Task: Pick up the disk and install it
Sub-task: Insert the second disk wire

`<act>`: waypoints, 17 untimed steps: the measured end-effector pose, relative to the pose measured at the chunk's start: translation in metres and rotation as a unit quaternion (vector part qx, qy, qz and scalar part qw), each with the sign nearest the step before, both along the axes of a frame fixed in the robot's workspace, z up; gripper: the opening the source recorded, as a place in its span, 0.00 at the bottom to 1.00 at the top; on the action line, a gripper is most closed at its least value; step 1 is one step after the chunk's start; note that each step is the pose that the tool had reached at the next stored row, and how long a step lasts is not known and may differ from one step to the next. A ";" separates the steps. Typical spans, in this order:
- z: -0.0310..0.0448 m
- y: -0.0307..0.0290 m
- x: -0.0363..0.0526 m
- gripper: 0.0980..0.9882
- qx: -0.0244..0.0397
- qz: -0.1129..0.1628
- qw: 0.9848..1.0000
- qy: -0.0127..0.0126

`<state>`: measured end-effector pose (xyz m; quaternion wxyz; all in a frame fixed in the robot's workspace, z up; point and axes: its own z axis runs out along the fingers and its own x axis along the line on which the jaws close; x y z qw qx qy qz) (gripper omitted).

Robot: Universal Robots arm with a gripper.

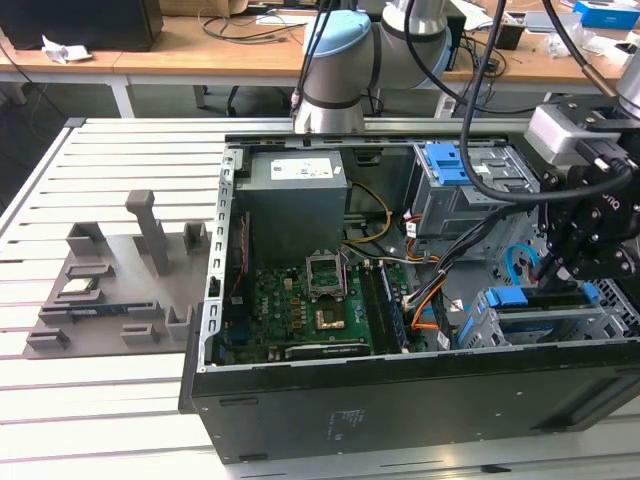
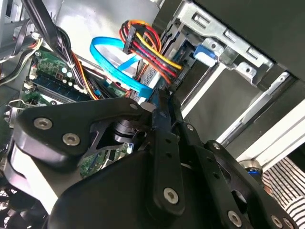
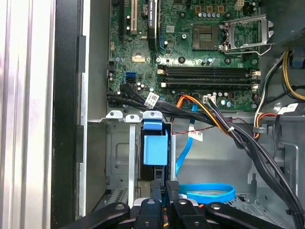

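The gripper [image 1: 558, 278] hangs low inside the open computer case [image 1: 400, 405], at the corner where the metal drive cage [image 1: 497, 338] sits, and its 2 fingers [image 3: 172, 187] are drawn narrow, pinched on the thin near edge of the disk [image 3: 155, 149]. In the first wrist view the disk stands on edge straight ahead of the fingertips, its blue plastic rail and tab facing the camera, sunk part of the way into a slot of the cage [image 3: 118, 157] with the slot's metal walls close on both sides. In the exterior view the blue rail of the disk [image 1: 512, 298] lies directly under the gripper, level with the cage top. A flat blue cable [image 3: 209, 192] loops just beside the fingers, and in the second wrist view the same cable [image 2: 110, 59] curves past the fingertips next to a bunch of red, yellow and black wires [image 2: 147, 50]. Beyond the disk, farther from the gripper, a thick bundle of black cables [image 3: 228, 130] crosses in front of the green circuit board [image 3: 190, 52]. Well away from the gripper stand the grey power box [image 1: 295, 200] and, outside the case, a grey holder [image 1: 120, 290] on the slatted table [image 1: 60, 400]
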<state>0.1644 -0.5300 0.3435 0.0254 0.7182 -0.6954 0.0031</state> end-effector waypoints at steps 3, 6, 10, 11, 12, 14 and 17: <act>-0.0025 -0.0018 0.0011 0.07 0.002 0.000 1.000 0.000; -0.0051 -0.0022 0.0011 0.07 0.002 0.000 1.000 0.000; -0.0061 -0.0024 0.0011 0.08 0.003 0.000 1.000 0.000; -0.0052 -0.0024 0.0011 0.15 0.002 0.000 1.000 0.000; -0.0009 -0.0024 0.0011 0.15 0.003 0.000 1.000 0.000; 0.0081 -0.0009 0.0010 0.15 0.003 0.000 1.000 0.000; 0.0207 0.0076 0.0011 0.06 0.002 0.000 1.000 0.000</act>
